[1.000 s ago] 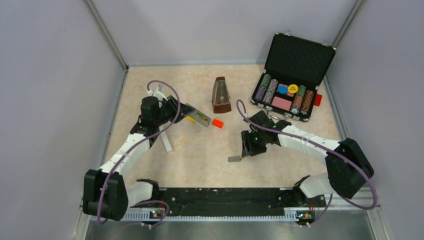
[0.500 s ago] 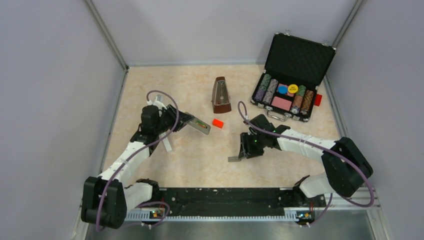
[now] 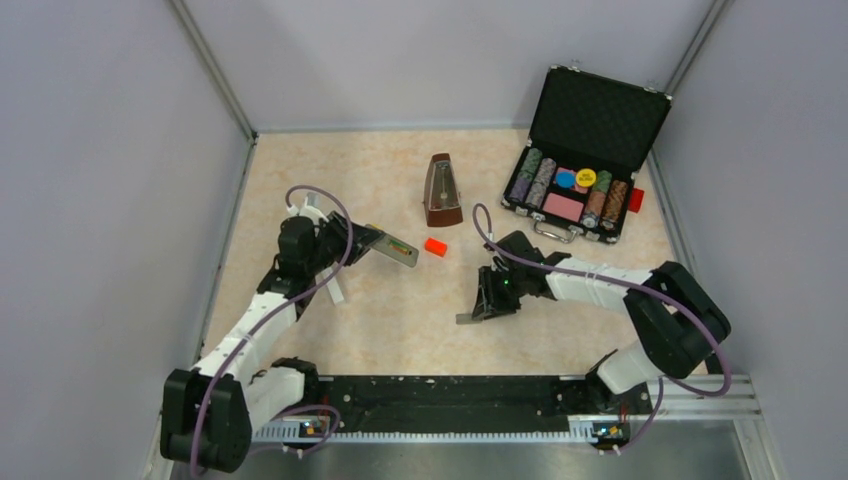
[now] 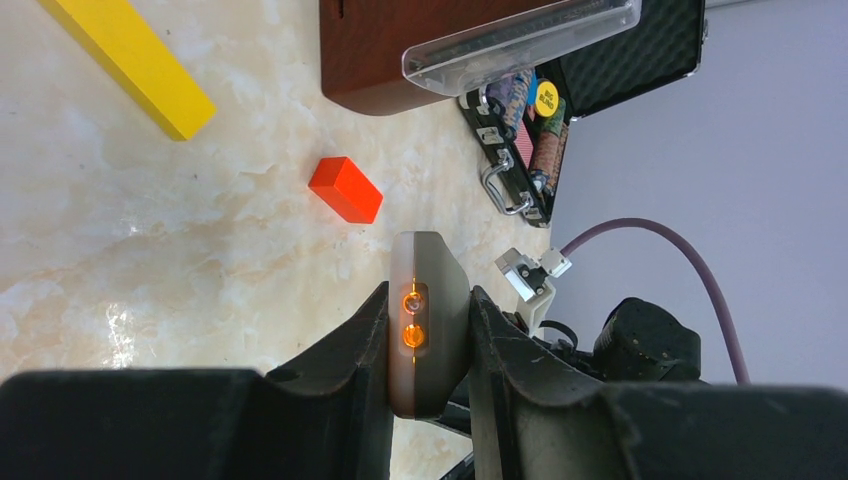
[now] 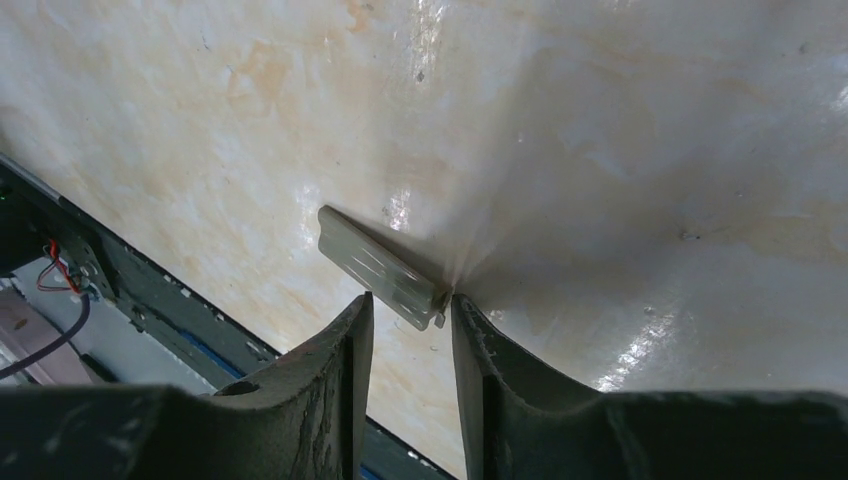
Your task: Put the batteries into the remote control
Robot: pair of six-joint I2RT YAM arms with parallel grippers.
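Left arm has drawn back slightly, carrying the remote (image 3: 395, 248) nearer, left of the metronome (image 3: 442, 190). Left gripper (image 4: 428, 345) pinches the remote, tilted, batteries (image 4: 411, 318) seemingly seated in its recess. Step looks like fetching the cover (image 5: 378, 265), flat on the table near-right of the metronome. Right gripper (image 5: 408, 315) is angled down, fingers slightly spread astride its end; next needs closing, then lifting.

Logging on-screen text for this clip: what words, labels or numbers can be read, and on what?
"BIG BLIND": on the yellow disc in the open chip case, read in the left wrist view; it is blurred in the top view.
Metronome: any markings are too small to read.
Remote control and grey cover: no print visible.
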